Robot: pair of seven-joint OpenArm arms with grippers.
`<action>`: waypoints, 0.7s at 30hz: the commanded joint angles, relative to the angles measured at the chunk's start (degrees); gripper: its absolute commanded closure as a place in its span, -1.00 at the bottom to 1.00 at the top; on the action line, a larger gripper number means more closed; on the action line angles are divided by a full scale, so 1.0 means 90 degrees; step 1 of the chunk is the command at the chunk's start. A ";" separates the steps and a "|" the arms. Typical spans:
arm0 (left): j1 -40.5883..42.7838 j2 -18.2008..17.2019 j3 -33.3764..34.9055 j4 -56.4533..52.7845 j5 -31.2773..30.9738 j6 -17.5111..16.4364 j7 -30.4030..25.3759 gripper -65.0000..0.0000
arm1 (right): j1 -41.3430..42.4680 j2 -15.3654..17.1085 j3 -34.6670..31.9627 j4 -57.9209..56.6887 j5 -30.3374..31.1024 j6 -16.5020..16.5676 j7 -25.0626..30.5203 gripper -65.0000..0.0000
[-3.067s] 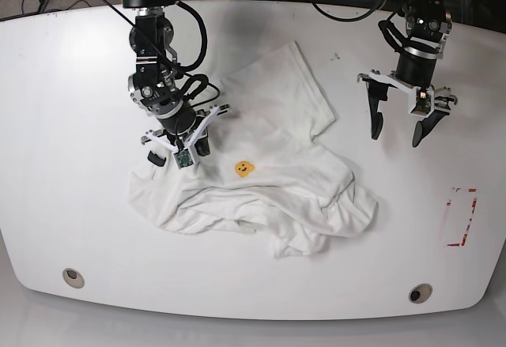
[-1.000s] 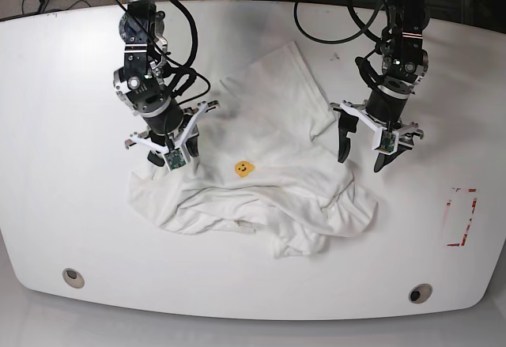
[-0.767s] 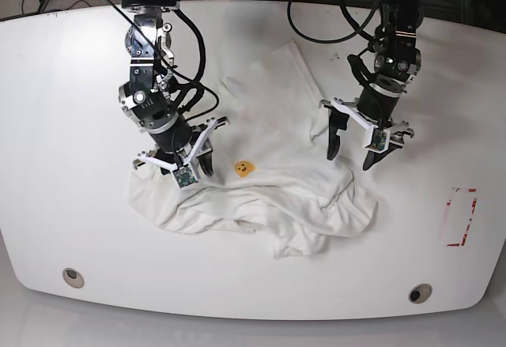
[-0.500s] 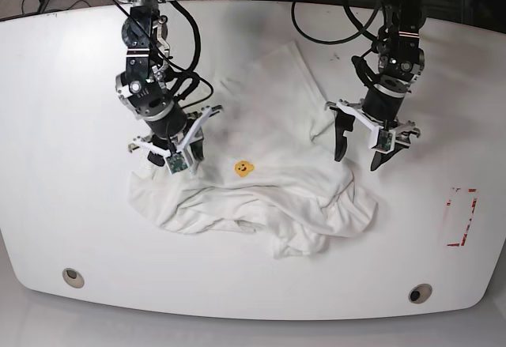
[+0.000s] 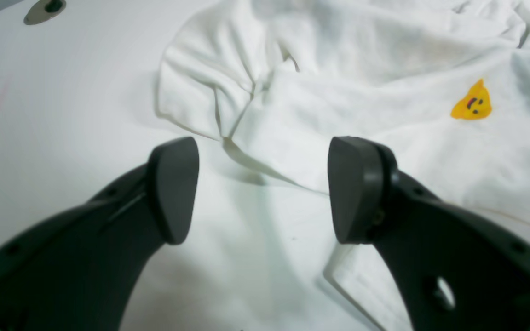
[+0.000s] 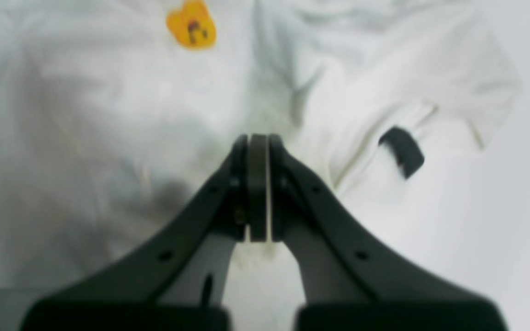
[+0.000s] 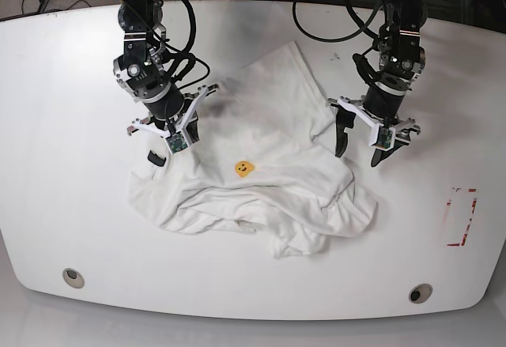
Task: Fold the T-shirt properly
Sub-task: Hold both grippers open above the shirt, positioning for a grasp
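White table (image 7: 71,110), rounded front edge.
Holds: crumpled white T-shirt (image 7: 261,181) at centre; red tape outline (image 7: 461,216); two round metal fittings (image 7: 73,277) near the front.

T-shirt (image 6: 108,115) blurred (right wrist view), print unreadable

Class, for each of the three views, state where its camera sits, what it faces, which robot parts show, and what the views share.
Base: high over the white table, looking down; both arms, crumpled white cotton T-shirt.
Left wrist: behind the open left gripper, facing the shirt's edge.
Right wrist: behind the shut right gripper, facing the shirt, black neck label.
Shared: the yellow face print.
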 commanded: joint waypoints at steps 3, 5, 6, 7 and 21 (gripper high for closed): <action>-0.0101 -0.0047 -0.0029 0.0143 -0.0052 -0.0075 -0.0192 -0.25 | 0.0102 -0.0085 -0.0006 -0.0027 -0.0003 0.0100 0.0023 0.55; -0.0113 -0.0044 -0.0024 0.0136 -0.0059 -0.0083 -0.0188 -0.26 | 0.0097 -0.0119 -0.0011 -0.0014 -0.0009 0.0115 0.0018 0.40; -0.0120 -0.0041 -0.0015 0.0133 -0.0062 -0.0084 -0.0180 -0.26 | 0.0088 -0.0135 -0.0013 0.0001 -0.0008 0.0133 0.0019 0.36; -0.0128 -0.0037 -0.0005 0.0130 -0.0064 -0.0086 -0.0173 -0.26 | 0.0079 -0.0150 -0.0016 0.0016 -0.0007 0.0151 0.0021 0.32; -0.0227 0.0013 0.0122 -0.0012 -0.0039 -0.0040 -0.0150 -0.25 | 0.0027 -0.0261 -0.0068 0.0361 0.0008 0.0284 -0.0030 0.36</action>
